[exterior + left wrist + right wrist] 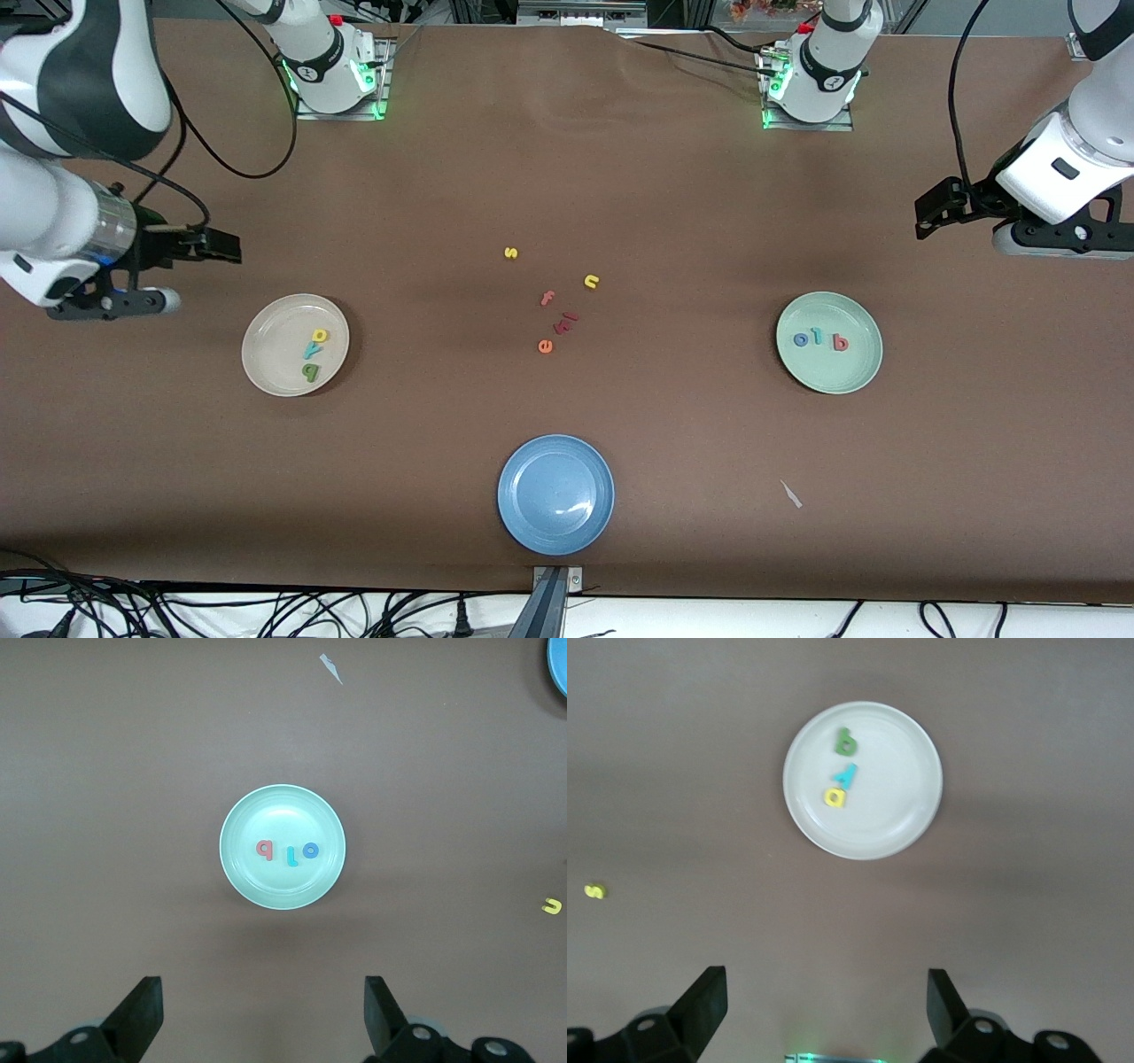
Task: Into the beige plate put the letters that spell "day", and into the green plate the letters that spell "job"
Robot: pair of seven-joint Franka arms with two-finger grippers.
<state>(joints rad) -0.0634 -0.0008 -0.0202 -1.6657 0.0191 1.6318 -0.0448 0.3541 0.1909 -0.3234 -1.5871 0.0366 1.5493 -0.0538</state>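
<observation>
The beige plate (270, 350) (899, 780) holds a yellow a (320, 335) (835, 796), a teal y (311, 350) (847, 775) and a dark green d (310, 371) (845, 742). In the green plate (828, 372) (282, 806) lie a blue o (801, 338) (310, 850), a teal j (818, 337) (291, 856) and a pinkish-red b (839, 343) (264, 849). My right gripper (232, 246) (827, 992) hangs open and empty over bare table at its arm's end. At the other end, the left gripper (926, 217) (263, 1001) is also open and empty, high over bare table.
Loose letters lie mid-table: a yellow s (510, 252) (595, 891), a yellow n (592, 281) (552, 905), a pink f (547, 298), a red letter (567, 320) and an orange e (545, 346). A blue plate (555, 532) sits nearest the front camera, a white scrap (790, 494) beside it.
</observation>
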